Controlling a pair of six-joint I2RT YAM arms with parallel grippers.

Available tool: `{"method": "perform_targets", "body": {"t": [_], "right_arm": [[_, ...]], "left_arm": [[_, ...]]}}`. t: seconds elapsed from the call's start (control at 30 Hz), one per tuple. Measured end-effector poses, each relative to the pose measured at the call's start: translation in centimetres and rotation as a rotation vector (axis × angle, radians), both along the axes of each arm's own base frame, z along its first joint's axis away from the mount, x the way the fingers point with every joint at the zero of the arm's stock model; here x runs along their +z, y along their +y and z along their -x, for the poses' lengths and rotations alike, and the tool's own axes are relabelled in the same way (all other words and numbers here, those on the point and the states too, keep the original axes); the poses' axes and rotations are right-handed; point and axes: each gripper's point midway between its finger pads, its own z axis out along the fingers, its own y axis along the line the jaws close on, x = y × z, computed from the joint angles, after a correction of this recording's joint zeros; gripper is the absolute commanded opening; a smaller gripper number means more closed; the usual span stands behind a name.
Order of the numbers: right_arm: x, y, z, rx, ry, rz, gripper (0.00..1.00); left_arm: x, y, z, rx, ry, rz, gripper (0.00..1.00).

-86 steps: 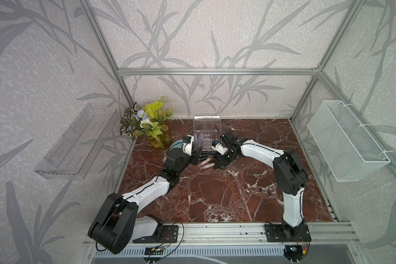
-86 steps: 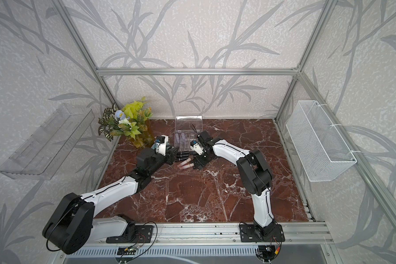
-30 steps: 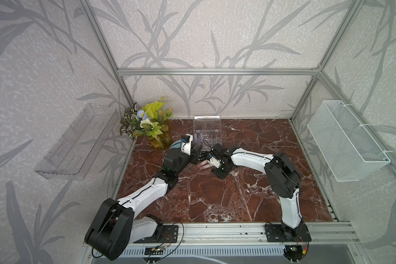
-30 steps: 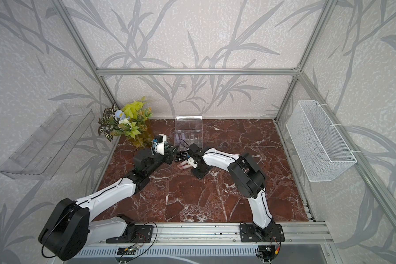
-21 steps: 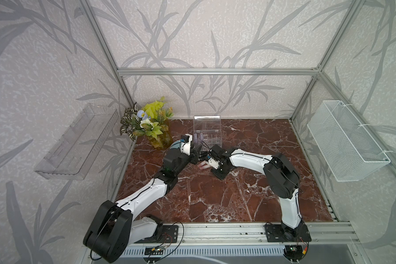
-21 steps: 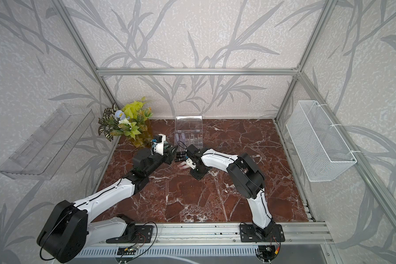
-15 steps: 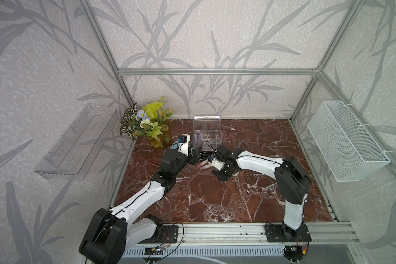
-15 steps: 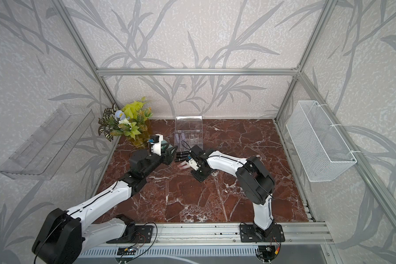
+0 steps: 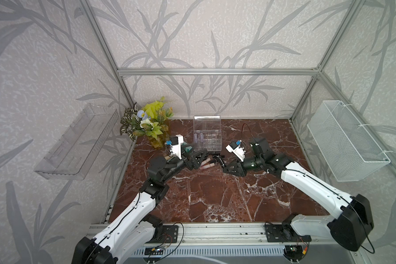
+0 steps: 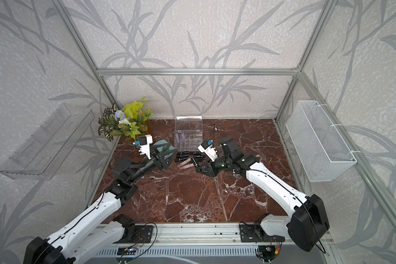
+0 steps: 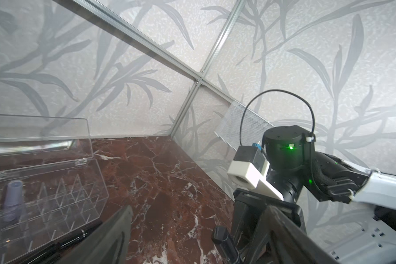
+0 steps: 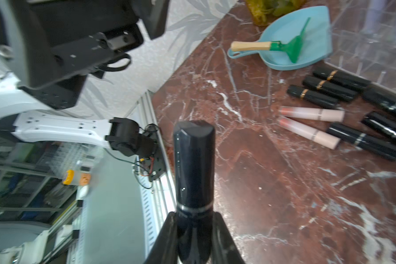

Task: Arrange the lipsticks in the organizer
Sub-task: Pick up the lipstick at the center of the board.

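Black lipstick (image 12: pixel 193 182), one, pinched in right end effector (image 12: pixel 194 218); left end effector (image 9: pixel 200 160) spread empty near two pink lipsticks (image 12: pixel 311 114).

Black and pink lipsticks (image 12: pixel 311 114) lie beside the open clear organizer (image 9: pixel 215 141)

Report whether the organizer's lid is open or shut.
Open. In a top view the organizer has its clear lid standing up behind the grid; the left wrist view shows it tilted back at its hinge.
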Motion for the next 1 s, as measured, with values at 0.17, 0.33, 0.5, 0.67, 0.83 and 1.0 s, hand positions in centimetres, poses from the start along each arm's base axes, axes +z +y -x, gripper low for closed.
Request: {"method": "perform_targets", "body": {"t": [0.17, 0.33, 0.5, 0.67, 0.83, 1.0], "right_arm": [[2.9, 0.1, 1.8, 0.061, -0.011, -0.109, 0.15], [3.9, 0.1, 2.7, 0.098, -0.001, -0.161, 0.16], [3.9, 0.2, 3.0, 0.109, 0.021, -0.175, 0.16], [4.3, 0.2, 3.1, 0.112, 0.018, -0.188, 0.17], [4.4, 0.2, 3.1, 0.113, 0.017, -0.190, 0.17], [4.3, 0.3, 3.0, 0.114, 0.020, -0.189, 0.17]], "left_arm": [[0.6, -1.1, 1.2, -0.117, 0.040, 0.061, 0.91], [1.5, -1.8, 2.1, -0.214, 0.059, 0.118, 0.76], [1.7, -2.7, 2.7, -0.292, 0.076, 0.142, 0.72], [0.9, -4.6, 3.4, -0.376, 0.115, 0.124, 0.70], [1.0, -6.7, 4.4, -0.438, 0.113, 0.083, 0.59], [1.1, -7.3, 4.9, -0.457, 0.101, 0.067, 0.41]]}}
